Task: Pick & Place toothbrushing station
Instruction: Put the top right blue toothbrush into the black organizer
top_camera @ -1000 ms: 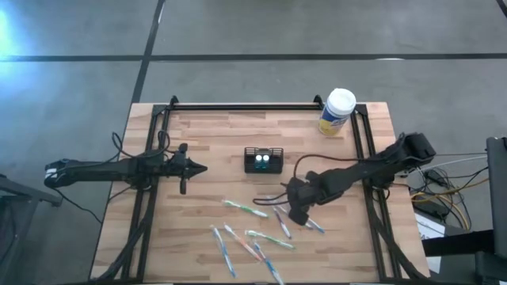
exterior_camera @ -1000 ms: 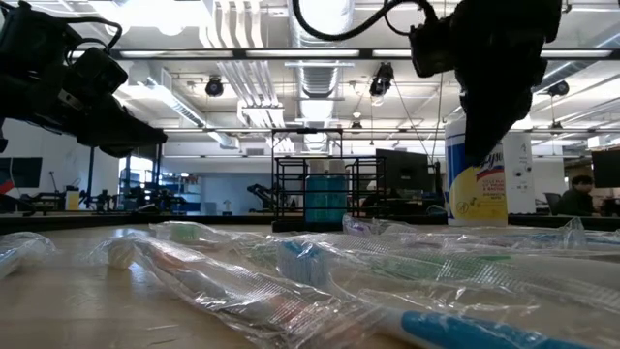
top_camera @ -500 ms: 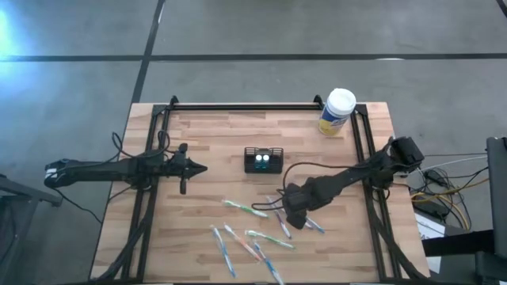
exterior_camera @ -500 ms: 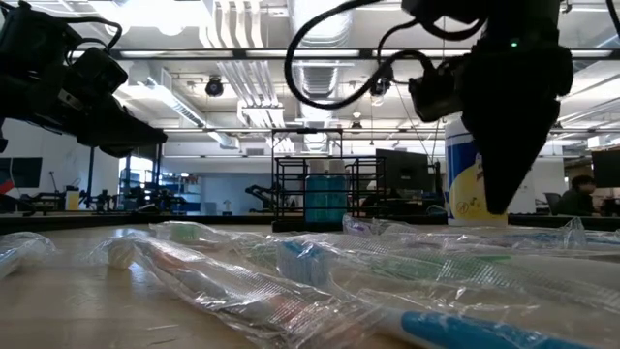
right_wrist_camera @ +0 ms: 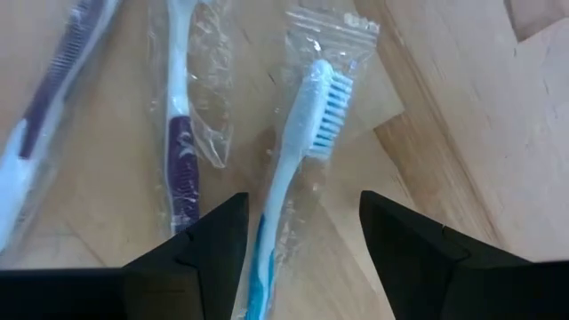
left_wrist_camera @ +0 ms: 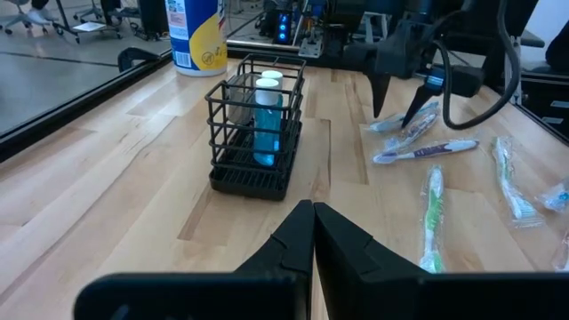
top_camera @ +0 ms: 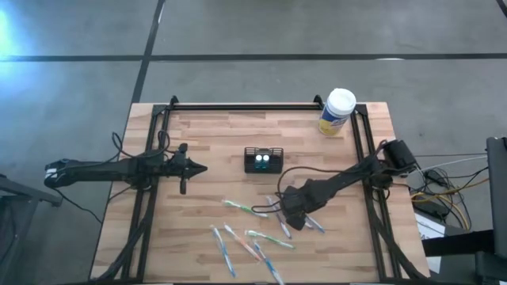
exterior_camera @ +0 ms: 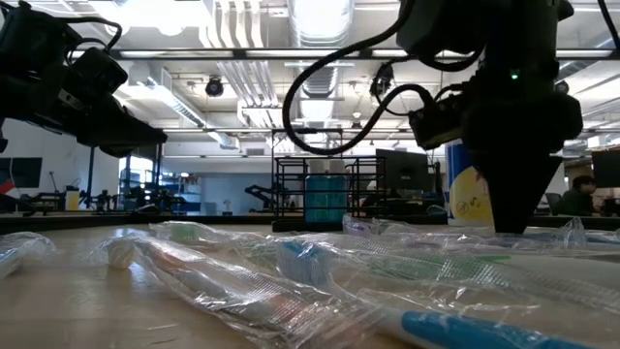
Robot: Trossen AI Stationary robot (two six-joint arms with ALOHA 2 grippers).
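Your right tool (top_camera: 292,215) points down low over the worktop, fingers (right_wrist_camera: 197,244) spread apart. Your left tool (top_camera: 200,168) hangs level at the left side, fingers (left_wrist_camera: 293,240) pressed together.

In your right wrist view, the blue toothbrush (right_wrist_camera: 289,169) runs off the picture edge between the fingers, so its handle end is unseen; the bristles show clearly through its clear bag (right_wrist_camera: 331,107). In the low view, the right arm hides most of the canister (exterior_camera: 467,194) label. From above, the contents of the toothbrushing station (top_camera: 264,160) are too small to identify.
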